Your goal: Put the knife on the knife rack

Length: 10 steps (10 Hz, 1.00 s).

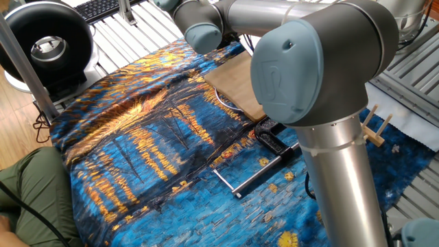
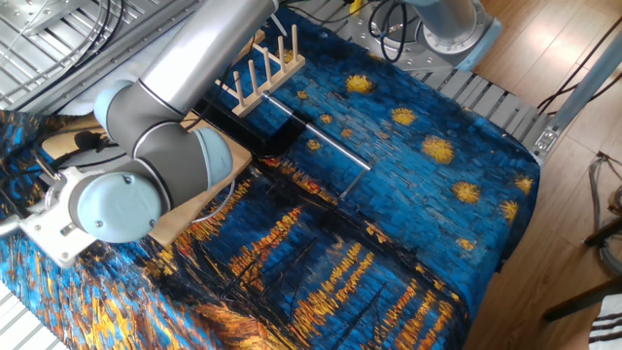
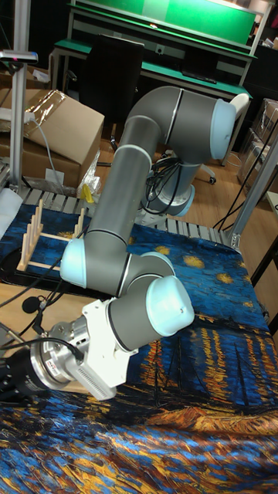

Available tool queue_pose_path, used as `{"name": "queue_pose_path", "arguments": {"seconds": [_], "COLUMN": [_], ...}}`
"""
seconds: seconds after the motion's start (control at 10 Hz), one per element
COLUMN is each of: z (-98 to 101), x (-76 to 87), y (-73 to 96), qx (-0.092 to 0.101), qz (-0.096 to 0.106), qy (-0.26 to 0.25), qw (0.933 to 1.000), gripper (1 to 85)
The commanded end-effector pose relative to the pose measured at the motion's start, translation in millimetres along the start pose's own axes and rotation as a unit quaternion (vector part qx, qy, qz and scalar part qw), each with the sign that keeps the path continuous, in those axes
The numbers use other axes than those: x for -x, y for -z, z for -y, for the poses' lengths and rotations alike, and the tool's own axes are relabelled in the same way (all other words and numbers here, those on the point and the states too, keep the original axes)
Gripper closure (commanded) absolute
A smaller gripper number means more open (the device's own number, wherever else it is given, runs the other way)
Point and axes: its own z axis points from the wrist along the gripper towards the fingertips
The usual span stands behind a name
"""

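The knife does not show in any view. The knife rack, light wood with upright pegs, stands at the far edge of the painted cloth; it also appears as the rack in the tall view, and only a few of its pegs peek from behind the arm in one fixed view. My arm reaches low over the bamboo cutting board. The gripper's black body runs off the left edge of the tall view, so its fingers are out of frame and whatever they hold is hidden.
A black clamp with a long silver rod lies on the cloth between board and rack, seen too as the rod. The arm's big grey joints block much of the table. A black round device stands off the far-left corner.
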Motion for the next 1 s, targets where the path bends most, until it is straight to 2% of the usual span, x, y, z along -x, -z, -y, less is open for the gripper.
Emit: {"name": "queue_pose_path", "arguments": {"seconds": [0.0,0.1,0.2,0.3,0.4,0.5,0.7,0.9], "z": [14.7,15.7,1.4,-5.2,1.8,20.9,15.2,12.3], "x": [-1.5,-3.0,-4.4,3.3,8.1,0.9,-1.1,-2.1], "y": [5.3,9.0,8.9,5.2,2.5,-2.4,-17.7,-17.4], "qx": [-0.004,0.007,0.040,0.058,0.054,0.021,0.016,0.019], "qz": [-0.008,-0.012,-0.018,-0.004,0.006,-0.008,0.002,0.006], "qy": [0.018,0.022,0.011,0.020,0.026,0.026,0.000,-0.002], "qw": [0.9998,0.9997,0.9990,0.9981,0.9982,0.9994,0.9999,0.9998], "gripper": [84.7,84.7,83.7,62.0,47.7,42.3,42.0,41.3]}}
